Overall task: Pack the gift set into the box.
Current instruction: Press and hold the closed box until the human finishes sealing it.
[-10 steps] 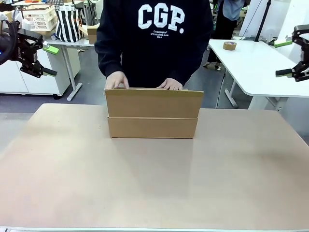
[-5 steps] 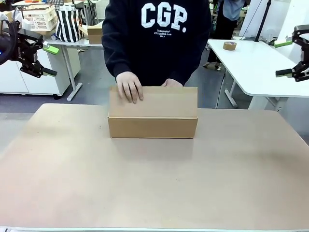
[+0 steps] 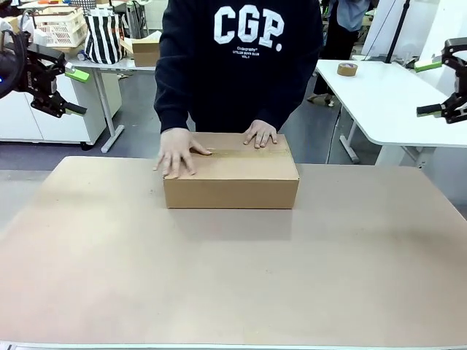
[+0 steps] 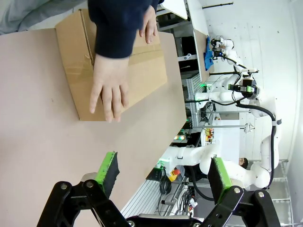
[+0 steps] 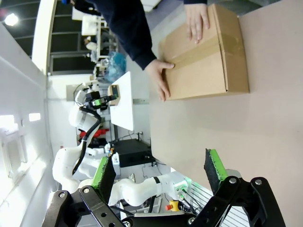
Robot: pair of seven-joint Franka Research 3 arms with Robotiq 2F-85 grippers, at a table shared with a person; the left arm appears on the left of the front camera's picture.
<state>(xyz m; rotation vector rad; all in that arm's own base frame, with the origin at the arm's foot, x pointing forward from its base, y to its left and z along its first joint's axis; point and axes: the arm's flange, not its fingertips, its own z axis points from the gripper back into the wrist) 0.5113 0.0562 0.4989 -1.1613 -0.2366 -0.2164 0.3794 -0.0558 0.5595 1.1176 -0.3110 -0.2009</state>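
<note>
While the person's hands (image 3: pixel 175 153) press flat on its top, the box (image 3: pixel 230 191) sits shut at mid-frame in the front view, on the table (image 3: pixel 233 277). The left hand (image 3: pixel 79 92) at upper left and the right hand (image 3: pixel 425 88) at upper right hang wide open and empty, well apart from it. In the left wrist view the box lies upper left, beyond the spread green pads (image 4: pixel 108 170). In the right wrist view it lies upper right, taped along its seam. It looks stiff and probably light, and is best gripped across opposite side walls.
</note>
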